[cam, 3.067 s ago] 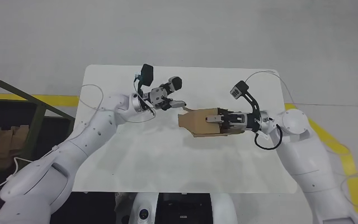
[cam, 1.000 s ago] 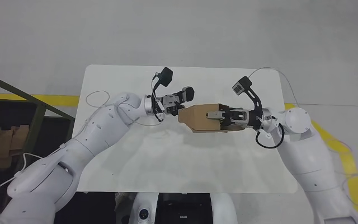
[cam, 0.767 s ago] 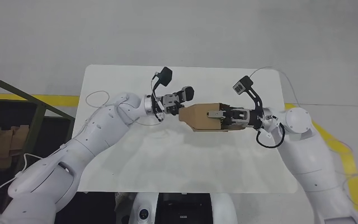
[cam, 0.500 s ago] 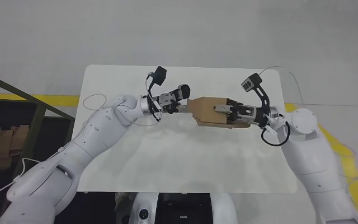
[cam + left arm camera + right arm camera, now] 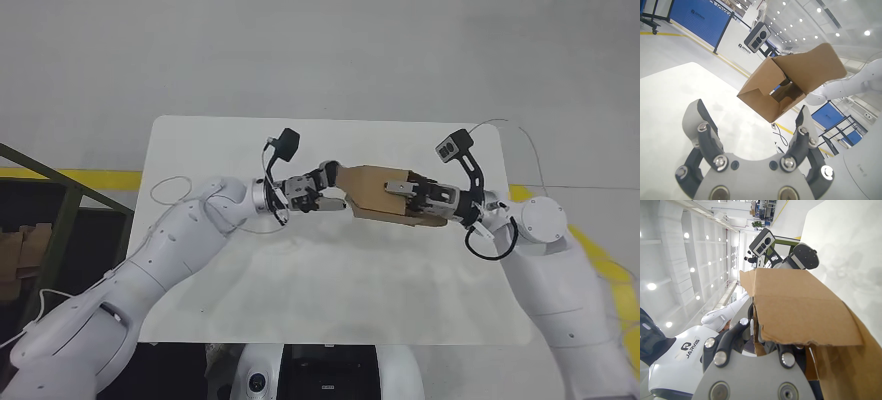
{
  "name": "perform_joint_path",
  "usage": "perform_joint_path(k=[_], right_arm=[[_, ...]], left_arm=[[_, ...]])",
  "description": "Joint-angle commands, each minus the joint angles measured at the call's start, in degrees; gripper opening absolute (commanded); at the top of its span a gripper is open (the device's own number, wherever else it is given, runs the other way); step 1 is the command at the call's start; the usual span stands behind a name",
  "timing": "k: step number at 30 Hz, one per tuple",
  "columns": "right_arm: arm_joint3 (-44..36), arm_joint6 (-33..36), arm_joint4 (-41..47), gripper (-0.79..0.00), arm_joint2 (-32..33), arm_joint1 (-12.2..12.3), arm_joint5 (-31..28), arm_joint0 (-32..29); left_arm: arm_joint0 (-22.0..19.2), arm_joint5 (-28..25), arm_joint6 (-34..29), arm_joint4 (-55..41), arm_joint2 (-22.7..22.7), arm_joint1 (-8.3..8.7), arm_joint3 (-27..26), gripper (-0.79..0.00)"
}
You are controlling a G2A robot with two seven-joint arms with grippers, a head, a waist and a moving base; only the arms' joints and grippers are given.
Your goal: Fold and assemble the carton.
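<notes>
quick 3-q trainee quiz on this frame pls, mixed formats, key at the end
1. True or false: the left gripper is shut on the carton.
2. Which one holds the carton in the air? A: left gripper. B: right gripper. C: both.
3. Fill in: the carton end facing the left gripper is ___ (open / closed).
Key: 1 false; 2 B; 3 open.
</notes>
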Motion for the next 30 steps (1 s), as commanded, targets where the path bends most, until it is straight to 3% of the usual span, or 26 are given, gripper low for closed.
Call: perform_joint_path(k=[1,19,25,30], right_arm=[[-0.1,-0.2,0.0,-0.785,-0.1,0.0,-0.1,0.0],[-2.1,-2.3,-0.9,-0.785,-1.0,-0.3,-0.3,-0.9],[-1.7,-3.3,-1.2,-0.785,-0.2,-0.2,-0.7,-1.2],[-1.8,-5.6,-3.2,-0.785,1.8,0.1,-1.5,-2.2]], left_arm=[[-0.5,0.0,-0.6,-0.4,0.5,-0.4,0.8,0.0],[-3.8,0.0,-6.2,-4.0,2.8,-3.92,5.6,0.0],[-3.4,0.0,-6.0,-3.7,1.6,-4.04,5.6,0.0],[-2.3,0.0,-5.7,-2.6,-1.2,-3.0,5.1,0.0]])
